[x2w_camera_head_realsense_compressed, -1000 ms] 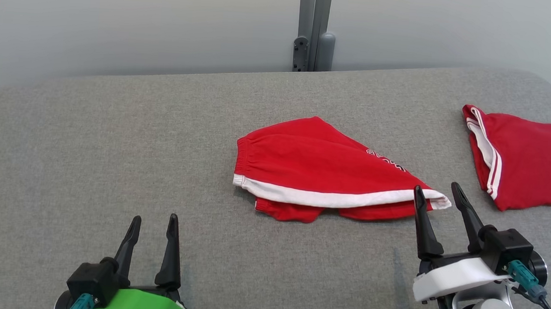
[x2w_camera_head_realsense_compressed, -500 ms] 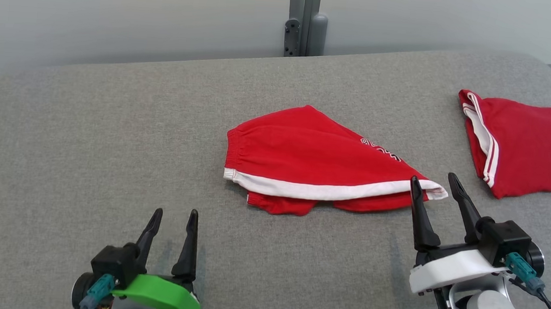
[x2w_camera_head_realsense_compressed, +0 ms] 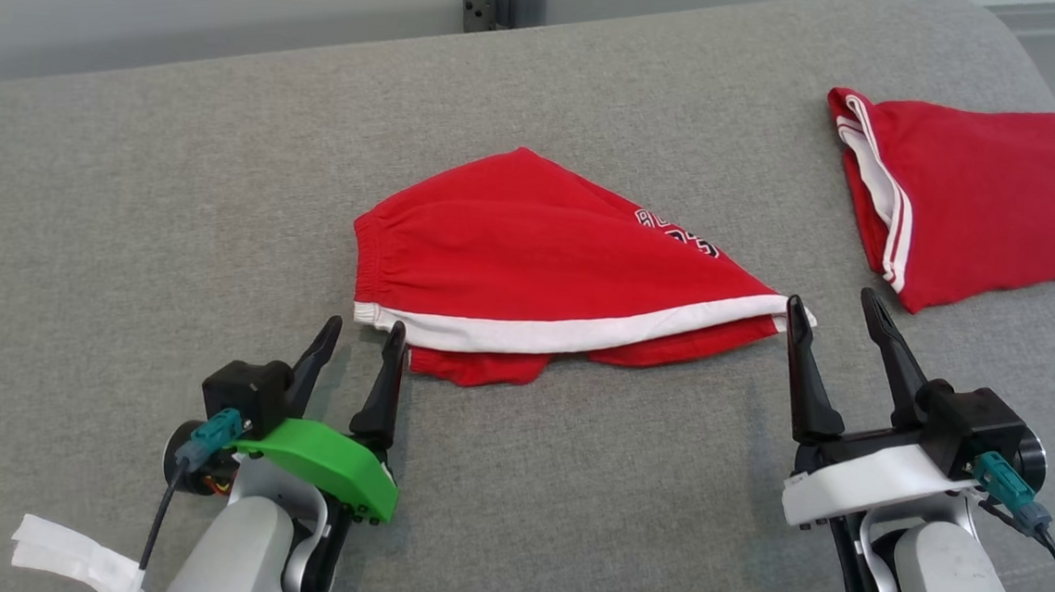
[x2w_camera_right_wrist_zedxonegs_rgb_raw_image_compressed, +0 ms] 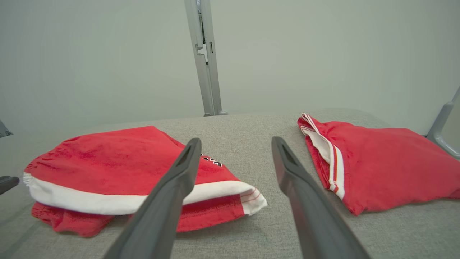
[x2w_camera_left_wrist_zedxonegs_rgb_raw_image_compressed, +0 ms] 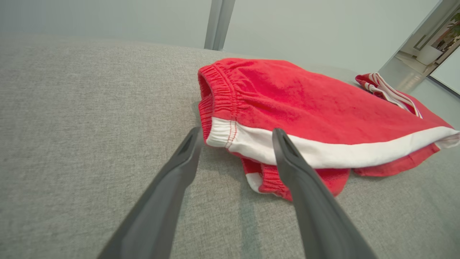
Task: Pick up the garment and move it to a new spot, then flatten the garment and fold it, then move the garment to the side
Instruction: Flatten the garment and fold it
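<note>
The left arm reaches in from 7 o'clock in the head view. Its green-collared left gripper (x2w_camera_head_realsense_compressed: 366, 324) hangs low over the grey table (x2w_camera_head_realsense_compressed: 125, 212), fingers pointing to 12 o'clock. They are spread apart and hold nothing. The right arm comes up from 5 o'clock. The right gripper (x2w_camera_head_realsense_compressed: 834, 299) is likewise spread and empty, its fingers leaning slightly toward 11 o'clock.

The red shorts (x2w_camera_head_realsense_compressed: 529, 268) lie folded in the middle of the table. Their long axis runs from 9 o'clock to 3 o'clock, with the gathered waistband at the 9 o'clock end and the narrow tip at 3 o'clock. A white band (x2w_camera_head_realsense_compressed: 562, 334) runs along the near edge.

The left wrist view shows the left gripper (x2w_camera_left_wrist_zedxonegs_rgb_raw_image_compressed: 237, 131) with the band's waistband corner between its fingertips. Whether they touch the shorts (x2w_camera_left_wrist_zedxonegs_rgb_raw_image_compressed: 305, 104) I cannot tell. It also shows a doorway (x2w_camera_left_wrist_zedxonegs_rgb_raw_image_compressed: 431, 46) at 2 o'clock.

In the right wrist view the right gripper (x2w_camera_right_wrist_zedxonegs_rgb_raw_image_compressed: 236, 141) has one finger crossing in front of the shorts (x2w_camera_right_wrist_zedxonegs_rgb_raw_image_compressed: 118, 162), whose tip lies on the table in the gap between the fingers. A second red garment (x2w_camera_right_wrist_zedxonegs_rgb_raw_image_compressed: 377, 165) lies at 3 o'clock, apart from the shorts. A grey post (x2w_camera_right_wrist_zedxonegs_rgb_raw_image_compressed: 203, 54) rises at 12 o'clock beyond the table.

In the head view that second garment (x2w_camera_head_realsense_compressed: 971, 197) sits at 2 o'clock. Black-and-white lettering (x2w_camera_head_realsense_compressed: 676, 232) shows on top of the shorts.
</note>
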